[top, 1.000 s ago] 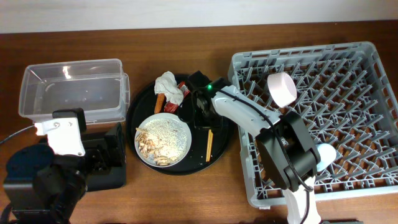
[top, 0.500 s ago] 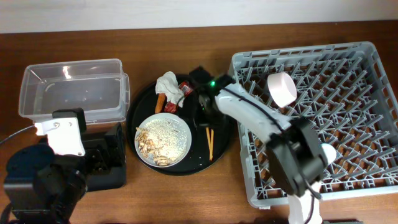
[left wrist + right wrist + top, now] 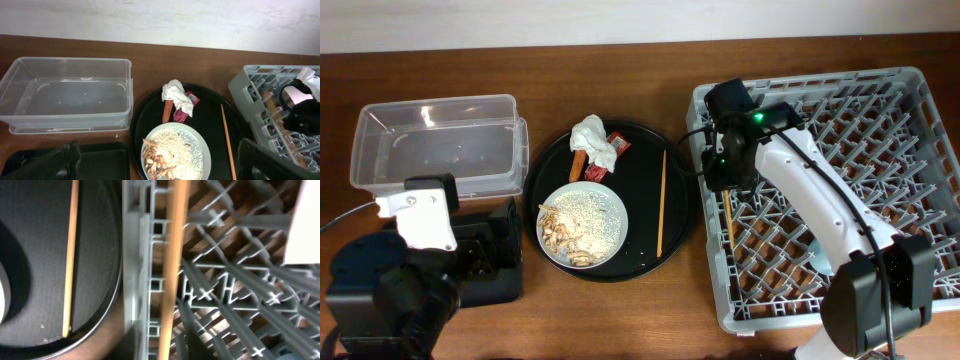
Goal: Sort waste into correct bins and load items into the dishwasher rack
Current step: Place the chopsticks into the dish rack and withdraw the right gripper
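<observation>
My right gripper (image 3: pixel 725 170) is over the left edge of the grey dishwasher rack (image 3: pixel 880 150), opening above one wooden chopstick (image 3: pixel 730 222) that lies along the rack's pegs (image 3: pixel 170 280). The second chopstick (image 3: pixel 661 200) lies on the round black tray (image 3: pixel 678 240). The pale plate (image 3: pixel 610 205) holds rice and brown scraps (image 3: pixel 575 228). The white napkin (image 3: pixel 592 138), red packet (image 3: pixel 617 143) and orange-brown stick (image 3: pixel 577 165) lie behind it. My left gripper (image 3: pixel 157 147) is open and empty over the black bin (image 3: pixel 510 285). The clear tub (image 3: pixel 435 145) is empty.
A white rounded object (image 3: pixel 305 220) sits in the rack beside the chopstick there, mostly hidden by my right arm in the overhead view. The tub (image 3: pixel 65 97) and black bin (image 3: pixel 100 155) stand at the left, close to the round tray.
My right gripper has moved from the round black tray to the rack's left edge and has let go of one chopstick there. The other chopstick stays on the tray. The left arm has not moved.
</observation>
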